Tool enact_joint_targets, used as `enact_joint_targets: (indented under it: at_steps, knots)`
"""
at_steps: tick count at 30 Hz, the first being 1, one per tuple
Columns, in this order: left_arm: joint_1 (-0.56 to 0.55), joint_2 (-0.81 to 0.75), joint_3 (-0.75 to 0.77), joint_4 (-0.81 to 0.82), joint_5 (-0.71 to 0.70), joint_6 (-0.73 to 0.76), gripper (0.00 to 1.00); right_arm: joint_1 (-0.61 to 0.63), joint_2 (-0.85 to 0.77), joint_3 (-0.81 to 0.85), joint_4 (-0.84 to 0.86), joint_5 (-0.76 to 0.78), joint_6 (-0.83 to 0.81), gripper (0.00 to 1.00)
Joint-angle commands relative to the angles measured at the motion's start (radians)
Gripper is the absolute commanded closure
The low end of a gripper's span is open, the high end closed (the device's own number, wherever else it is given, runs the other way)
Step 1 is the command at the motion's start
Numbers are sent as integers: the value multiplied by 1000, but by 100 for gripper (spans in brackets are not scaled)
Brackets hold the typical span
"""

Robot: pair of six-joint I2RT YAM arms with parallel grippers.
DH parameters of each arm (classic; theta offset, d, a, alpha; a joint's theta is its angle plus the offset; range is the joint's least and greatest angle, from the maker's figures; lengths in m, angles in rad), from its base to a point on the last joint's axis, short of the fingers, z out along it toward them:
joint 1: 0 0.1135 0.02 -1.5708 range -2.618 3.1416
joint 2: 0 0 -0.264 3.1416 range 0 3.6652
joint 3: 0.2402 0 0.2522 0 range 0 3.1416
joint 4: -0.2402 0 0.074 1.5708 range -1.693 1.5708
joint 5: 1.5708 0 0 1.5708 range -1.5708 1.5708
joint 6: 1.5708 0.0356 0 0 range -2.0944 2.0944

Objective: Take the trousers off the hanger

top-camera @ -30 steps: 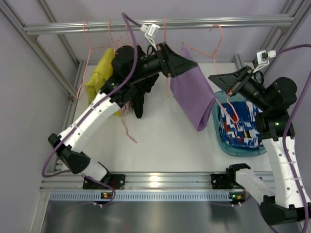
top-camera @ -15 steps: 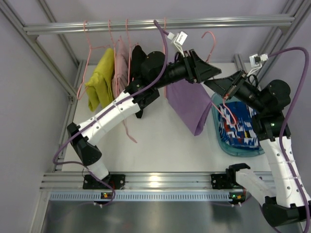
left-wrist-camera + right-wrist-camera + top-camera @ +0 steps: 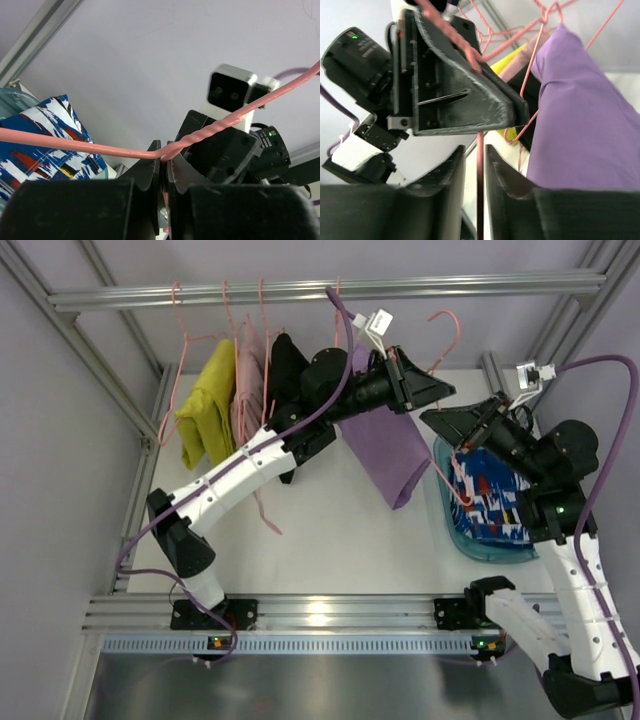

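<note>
Sliding the purple trousers (image 3: 388, 445) off cleanly depends on which arm holds the wire.

- **Setting:** The white table (image 3: 330, 530) fills the middle of the top view. The aluminium rail (image 3: 200, 295) runs across the upper edge and carries 3 other garments at upper left.
- **Basin:** A teal basin (image 3: 448, 520) at centre right holds a blue patterned cloth (image 3: 490, 500).
- **Trousers:** They hang in the centre of the frame, just left of the basin, draped over a pink wire hanger (image 3: 447, 325). Its hook sits upper right of centre and looks clear of the rail, though I cannot be sure.
- **Left arm:** The left gripper (image 3: 438, 392) is clamped on the hanger. In its wrist view the 2 jaws pinch the wire right beside the twisted neck.
- **Right arm:** The right gripper (image 3: 432, 419) sits just below the left one. In its wrist view the jaws stand slightly parted, with a strand of pink wire running loose between them, not squeezed.

My judgement is that this is a handover: the left arm takes charge of the hanger so the right can go for the cloth. To do it well:

1. The left should hold the neck level and steady, so the trousers do not slide off on their own.
2. The right should back away along the wire without snagging it.
3. The right should then take the trousers near the fold over the bar.
4. It should pull sideways toward the basin rather than straight down, so the wire does not twist in the left's pinch.
</note>
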Motion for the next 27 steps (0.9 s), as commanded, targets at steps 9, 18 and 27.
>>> enact_joint_targets:
  at_steps: [9,18,27]
  knots:
    - [94,-84,-12,232,211,-187,100,17,-224,-147,-60,322,-534,17]
    - [111,-97,-34,392,402,-282,100,15,-428,-379,-123,90,-807,6]
    - [154,-70,-18,423,469,-338,100,17,-421,-364,-29,130,-715,4]
